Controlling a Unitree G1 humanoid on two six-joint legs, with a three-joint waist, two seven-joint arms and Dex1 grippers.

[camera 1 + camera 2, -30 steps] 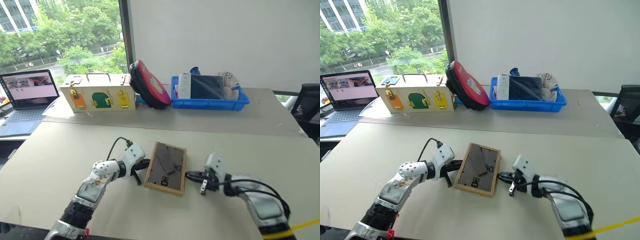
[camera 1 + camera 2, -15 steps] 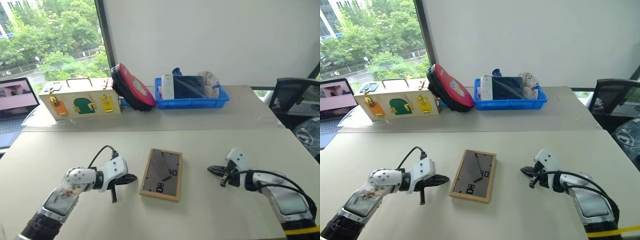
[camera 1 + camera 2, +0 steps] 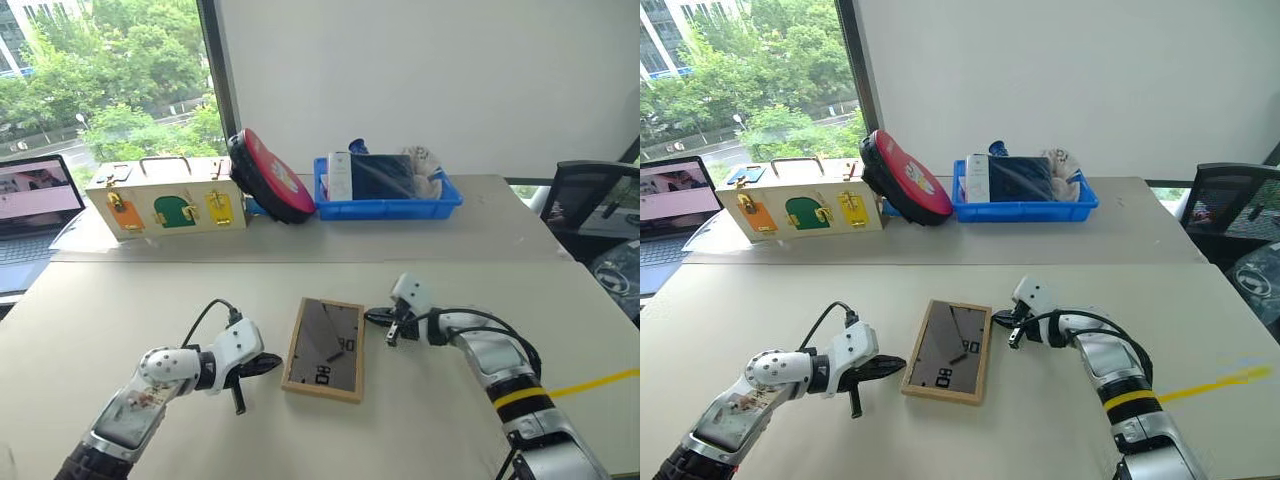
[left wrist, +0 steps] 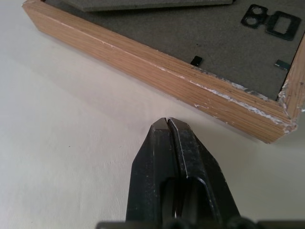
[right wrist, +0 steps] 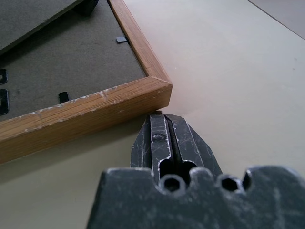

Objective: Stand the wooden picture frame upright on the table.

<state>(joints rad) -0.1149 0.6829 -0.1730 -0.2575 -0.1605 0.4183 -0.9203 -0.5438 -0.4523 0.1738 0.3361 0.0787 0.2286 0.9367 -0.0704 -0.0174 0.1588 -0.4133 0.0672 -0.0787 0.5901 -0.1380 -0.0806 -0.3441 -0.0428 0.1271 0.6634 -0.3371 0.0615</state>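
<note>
The tabletop (image 3: pixel 120 300) carries the frame (image 3: pixel 325 349), lying flat, back up, at its middle. Left hand (image 3: pixel 268 366), shut and empty, sits just beside one long edge; right hand (image 5: pixel 159 119), shut and empty, is at a far corner. Closed tips may just shove the frame sliding instead of lifting it.

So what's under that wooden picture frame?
The wooden picture frame lies flat, dark back panel up, directly on the beige table. Its picture side faces down, hidden.
</note>
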